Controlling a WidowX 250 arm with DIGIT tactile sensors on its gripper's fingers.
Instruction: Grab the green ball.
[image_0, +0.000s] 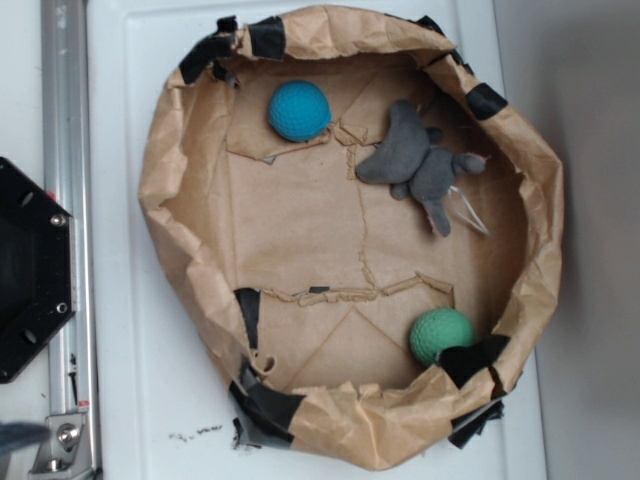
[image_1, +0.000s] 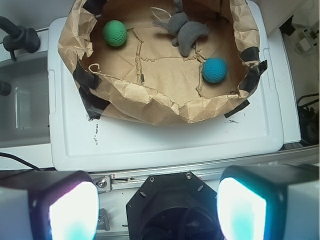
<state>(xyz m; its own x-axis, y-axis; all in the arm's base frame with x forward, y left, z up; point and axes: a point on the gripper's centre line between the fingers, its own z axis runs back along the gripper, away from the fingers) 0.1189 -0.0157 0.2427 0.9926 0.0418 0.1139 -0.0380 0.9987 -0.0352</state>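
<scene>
The green ball (image_0: 441, 335), dimpled and mid-green, lies inside a brown paper basin (image_0: 180, 200) against its lower right wall; the wrist view has the green ball (image_1: 115, 33) at the upper left. A blue-teal dimpled ball (image_0: 299, 110) (image_1: 215, 70) rests at the opposite side. My gripper (image_1: 157, 210) is open, its two glowing pads (image_1: 72, 212) wide apart with nothing between them. It hovers high over the black robot base (image_1: 165, 207), well short of the basin. The gripper does not show in the exterior view.
A grey plush toy (image_0: 415, 165) (image_1: 186, 30) lies in the basin near the blue ball. The basin's crumpled walls carry black tape patches (image_0: 265, 405). It sits on a white lid (image_1: 165, 140). An aluminium rail (image_0: 65, 200) and the black base (image_0: 25, 270) lie beside it.
</scene>
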